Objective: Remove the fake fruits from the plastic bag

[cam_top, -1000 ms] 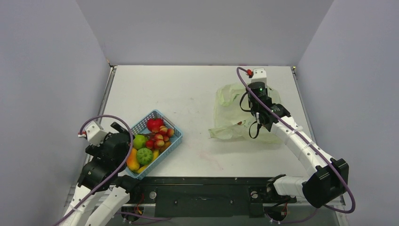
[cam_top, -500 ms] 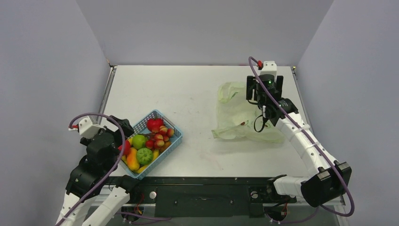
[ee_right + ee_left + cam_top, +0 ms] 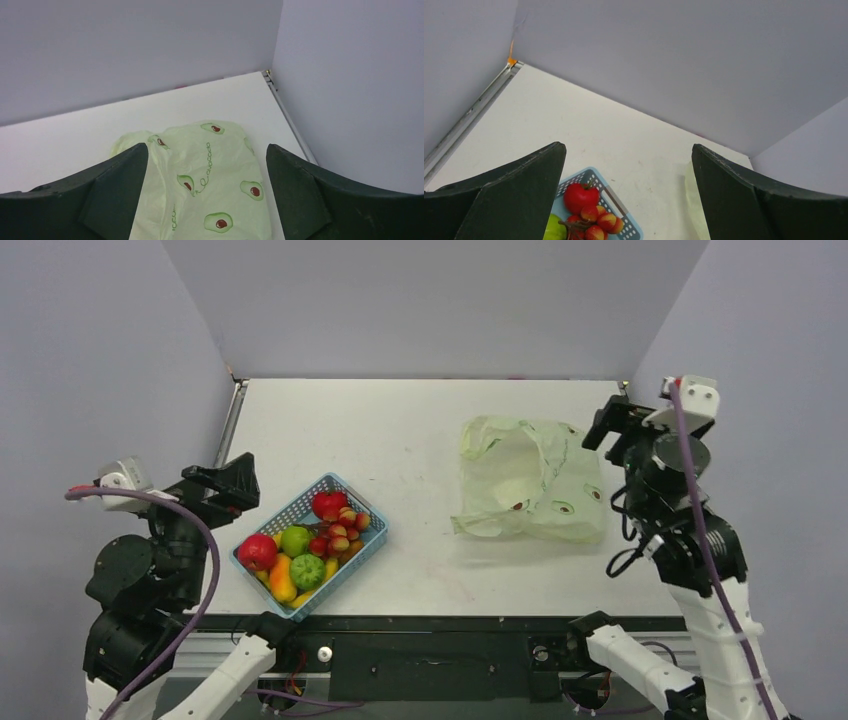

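Left arm (image 3: 150, 570): raised, elbow bent; left gripper (image 3: 232, 485) with jaws wide apart, holding nothing.
Right arm (image 3: 700, 560): upright; right gripper (image 3: 612, 420) with jaws wide apart, holding nothing.

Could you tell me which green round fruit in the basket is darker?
The dark green round plastic fruit nearer the table's front edge; the light green round fruit lies just behind it.

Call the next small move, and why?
Probably just park both arms: the plastic bag lies flat, no bulge visible; the fake fruits sit in the blue basket; left pincer and right pincer are open, empty.
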Tool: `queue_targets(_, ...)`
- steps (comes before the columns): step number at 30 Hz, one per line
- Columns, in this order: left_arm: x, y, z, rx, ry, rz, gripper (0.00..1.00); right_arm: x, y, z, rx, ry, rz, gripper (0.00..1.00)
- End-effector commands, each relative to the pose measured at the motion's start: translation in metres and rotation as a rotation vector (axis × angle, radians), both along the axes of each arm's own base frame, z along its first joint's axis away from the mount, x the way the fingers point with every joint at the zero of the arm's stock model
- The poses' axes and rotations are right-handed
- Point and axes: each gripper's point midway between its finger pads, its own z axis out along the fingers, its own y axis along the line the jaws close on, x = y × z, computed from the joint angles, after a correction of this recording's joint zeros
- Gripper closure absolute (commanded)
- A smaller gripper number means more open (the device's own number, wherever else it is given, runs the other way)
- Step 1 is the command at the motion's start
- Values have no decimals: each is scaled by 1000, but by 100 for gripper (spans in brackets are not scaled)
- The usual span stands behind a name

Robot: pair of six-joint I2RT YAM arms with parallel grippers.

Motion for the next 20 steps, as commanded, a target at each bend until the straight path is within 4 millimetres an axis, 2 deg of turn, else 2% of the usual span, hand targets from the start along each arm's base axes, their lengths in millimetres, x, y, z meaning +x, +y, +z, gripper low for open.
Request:
queue_targets(1, -11, -1, 61, 31, -157, -45, 3, -46, -33, 38, 21, -115, -89, 16)
queue_targets(6, -33, 5, 115, 42, -301, -64, 3, -99, -59, 83, 77, -295, -123, 16)
queue_targets(11, -52, 11, 148, 32, -401, -72, 3, -140, -81, 108, 174, -458, -173, 16)
queue_targets(16, -62, 15, 159, 23, -451, -73, 3, -158, -92, 116, 239, -527, -199, 15)
queue_targets(20, -63, 15, 160, 23, -452, -76, 3, -155, -98, 106, 236, -490, -254, 15)
